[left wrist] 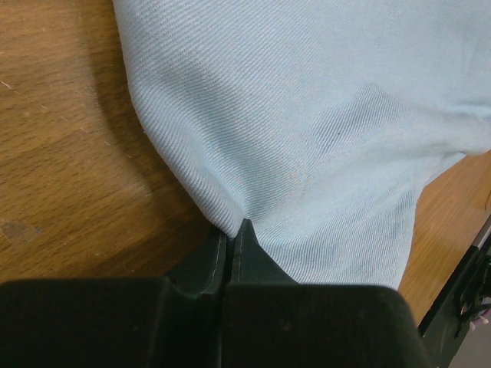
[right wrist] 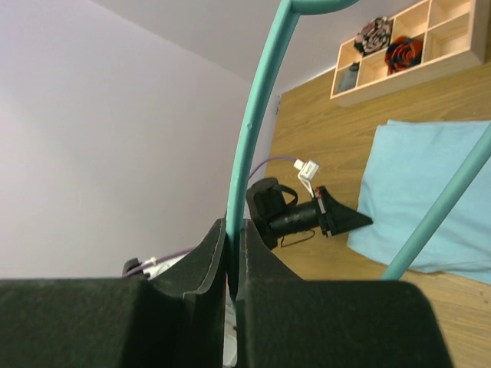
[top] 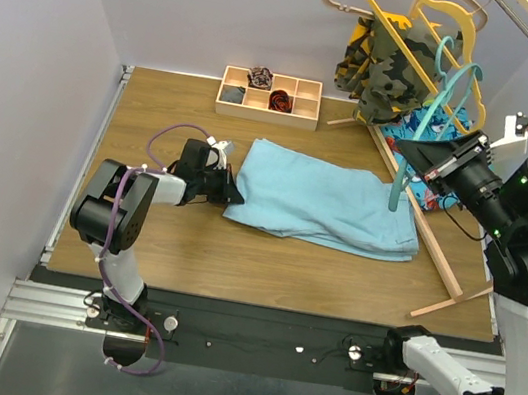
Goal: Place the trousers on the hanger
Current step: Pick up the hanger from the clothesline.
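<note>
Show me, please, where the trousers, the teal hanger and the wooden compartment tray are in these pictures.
trousers [top: 329, 203]: top external view, middle of the flat cloth.
teal hanger [right wrist: 250, 130]: right wrist view, on its curved rod.
wooden compartment tray [top: 258, 112]: top external view, its front wall.

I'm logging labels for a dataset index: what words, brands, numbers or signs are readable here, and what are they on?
None readable.
The light sky-blue cloth trousers, thin teal clothes hanger, pale wooden compartment tray and camouflage garment show no lettering.
The small white block with a red spot near the right edge of the top view is too small to tell.
</note>
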### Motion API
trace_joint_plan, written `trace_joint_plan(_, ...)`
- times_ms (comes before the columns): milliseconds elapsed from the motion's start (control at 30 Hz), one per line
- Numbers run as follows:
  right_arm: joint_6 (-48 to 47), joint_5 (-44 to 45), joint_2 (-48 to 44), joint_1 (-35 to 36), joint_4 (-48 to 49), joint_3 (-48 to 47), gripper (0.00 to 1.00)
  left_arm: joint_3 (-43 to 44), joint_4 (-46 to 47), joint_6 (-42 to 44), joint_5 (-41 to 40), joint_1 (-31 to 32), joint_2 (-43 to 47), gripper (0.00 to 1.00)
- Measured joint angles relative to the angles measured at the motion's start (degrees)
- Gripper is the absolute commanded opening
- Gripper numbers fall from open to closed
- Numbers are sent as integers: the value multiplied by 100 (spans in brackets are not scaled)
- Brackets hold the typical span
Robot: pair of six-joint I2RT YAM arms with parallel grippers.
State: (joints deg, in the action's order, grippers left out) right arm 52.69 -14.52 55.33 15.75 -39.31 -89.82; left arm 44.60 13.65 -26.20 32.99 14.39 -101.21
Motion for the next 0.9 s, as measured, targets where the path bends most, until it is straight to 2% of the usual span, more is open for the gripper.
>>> trace_joint_plan(367, -162, -544, -428, -2, -787, -13, 1, 35, 4, -9, 4, 13, -33, 0)
trace_joint_plan(633, -216, -1351, -546, -2, -1119, -15, 1, 52, 2, -9, 4, 26, -39, 0)
trace_joint_plan(900, -264, -1456, -638, -2, -1676, -293, 1, 52, 4, -11, 4, 37, -39, 0)
